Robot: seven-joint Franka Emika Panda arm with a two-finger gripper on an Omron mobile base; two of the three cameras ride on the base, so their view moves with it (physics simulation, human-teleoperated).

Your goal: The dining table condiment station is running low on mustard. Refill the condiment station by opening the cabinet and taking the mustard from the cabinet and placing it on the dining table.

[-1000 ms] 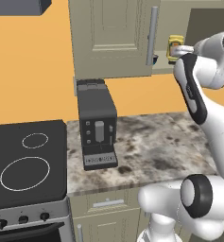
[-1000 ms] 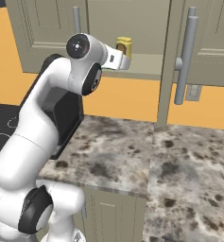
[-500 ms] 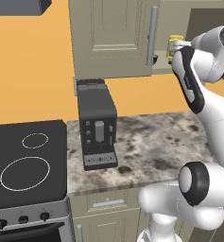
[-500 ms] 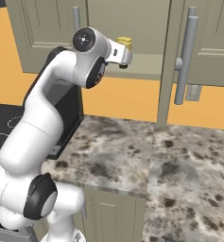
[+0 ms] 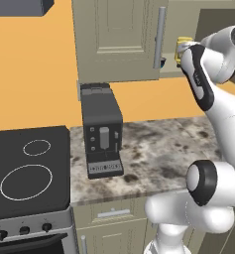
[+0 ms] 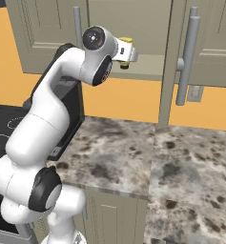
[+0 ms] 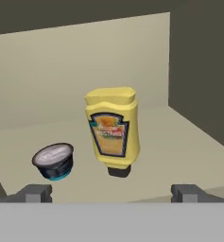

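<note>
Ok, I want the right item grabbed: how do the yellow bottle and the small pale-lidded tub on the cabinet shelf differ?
The mustard is tall and yellow with a printed label; the tub is low, round and pale-topped with a blue lower edge. The mustard stands on its dark cap; the tub sits tilted. Both rest apart on one shelf, ahead of the open gripper.

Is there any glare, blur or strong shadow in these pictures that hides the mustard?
Hand view: flat, even light, no glare; the mustard is sharp, its label slightly soft, beside a small dark tub. Left base view: the cabinet interior is dim and the arm covers most of the bottle. Right base view: the tool hides part of it.
</note>
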